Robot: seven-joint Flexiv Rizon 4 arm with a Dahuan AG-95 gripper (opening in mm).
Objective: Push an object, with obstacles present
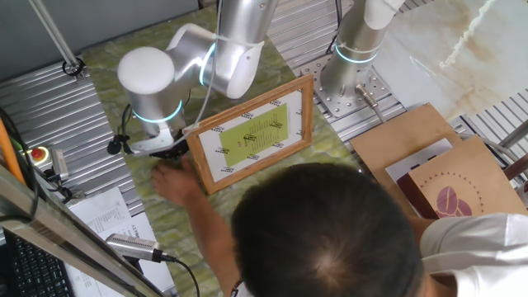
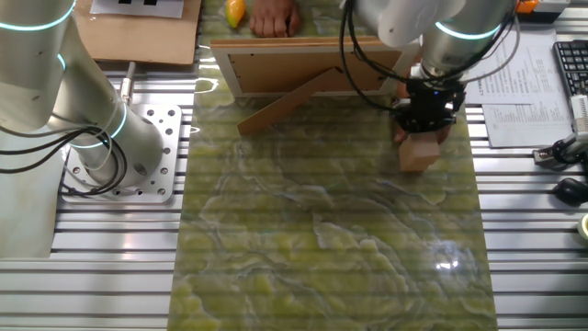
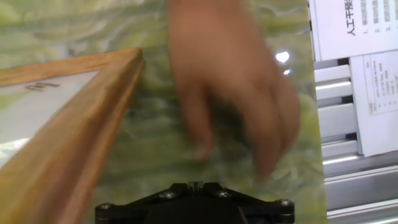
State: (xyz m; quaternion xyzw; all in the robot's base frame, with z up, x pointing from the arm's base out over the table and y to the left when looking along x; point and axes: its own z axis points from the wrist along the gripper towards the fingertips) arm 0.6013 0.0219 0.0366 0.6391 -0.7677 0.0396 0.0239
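We find the wooden block [image 2: 419,152] on the green mat [image 2: 322,239], right next to the gripper [image 2: 426,115] and just beside the propped picture frame [image 2: 312,64]; we cannot tell how far the fingers are parted or whether they grip anything. A person's hand [image 3: 233,81] lies ahead of the fingers, so we should wait for it to clear, then push low and steadily away from the frame and the orange-yellow piece [image 2: 236,11]

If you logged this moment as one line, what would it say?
gripper: beside block, state unclear | block: on mat, near frame | frame: standing | person's hand: on mat ahead of gripper | teardrop: behind frame
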